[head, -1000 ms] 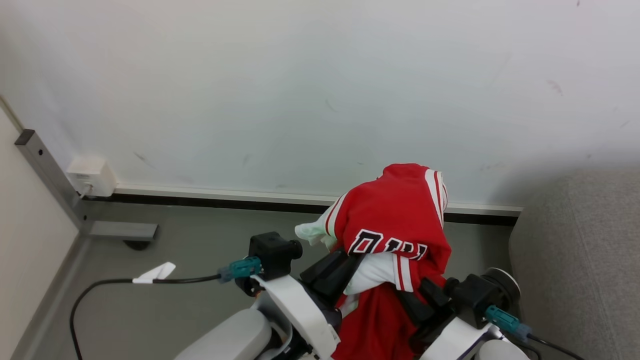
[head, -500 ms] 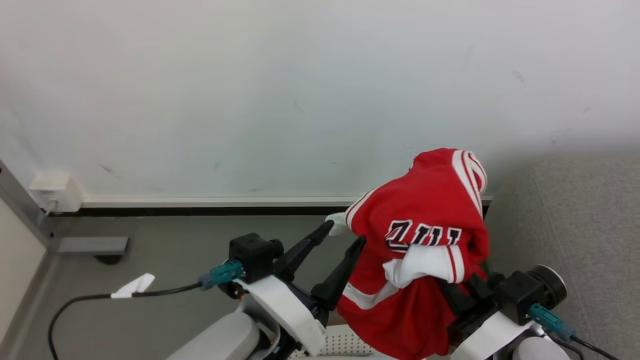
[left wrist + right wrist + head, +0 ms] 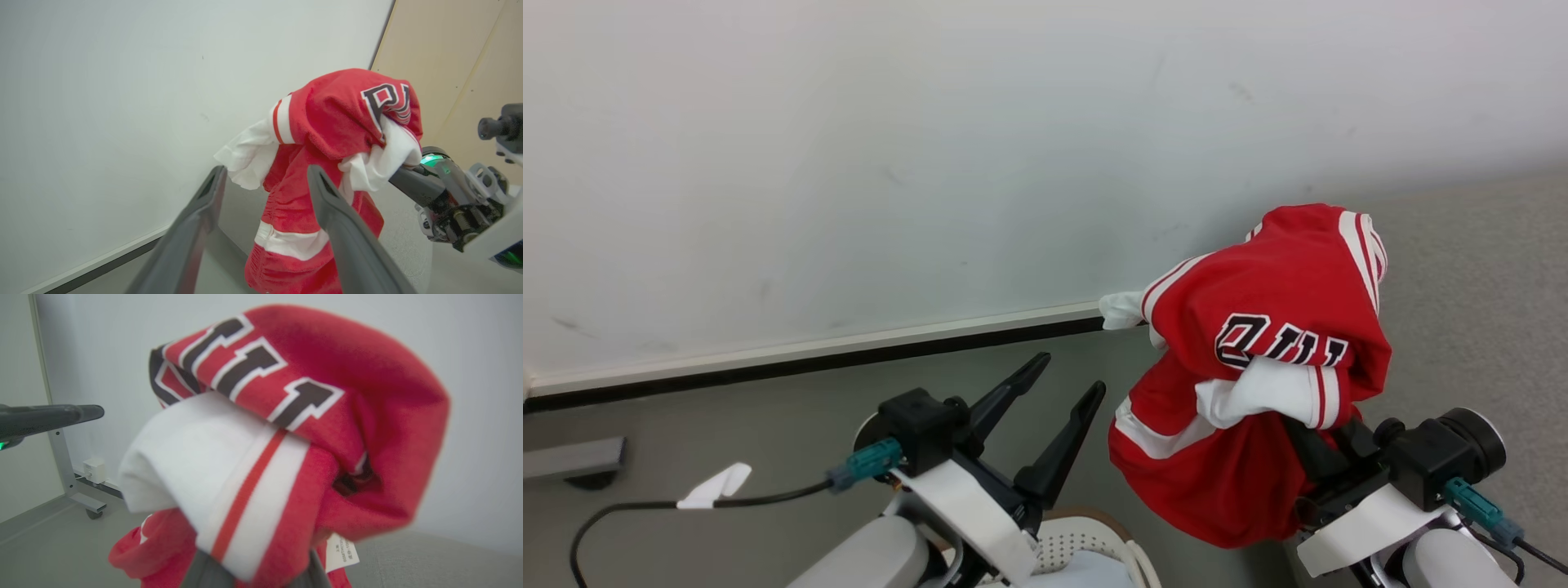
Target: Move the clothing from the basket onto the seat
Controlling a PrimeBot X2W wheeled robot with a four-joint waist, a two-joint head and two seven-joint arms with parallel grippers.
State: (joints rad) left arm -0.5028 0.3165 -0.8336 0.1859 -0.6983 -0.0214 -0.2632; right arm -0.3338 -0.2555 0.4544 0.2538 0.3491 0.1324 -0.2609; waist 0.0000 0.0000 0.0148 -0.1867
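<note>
- Head view: clothing (image 3: 1258, 327) is gripped, draped over the narrowed right claw (image 3: 1319, 453); left claw (image 3: 1070, 372) is spread wide, empty.
- Loose folds could be shed short of the seat (image 3: 1462, 269) beyond it.

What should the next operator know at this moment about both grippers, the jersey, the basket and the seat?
Left gripper: open, empty, beside the jersey.
Right gripper: fingers buried in the jersey, apparently shut on it; it carries the whole bundle.
Jersey: in the air, clear of the basket, which sits low between the arms. The seat is to the right.
Done: jersey out of the basket.
Left: bring it over the seat, lower it, open the right gripper.
</note>
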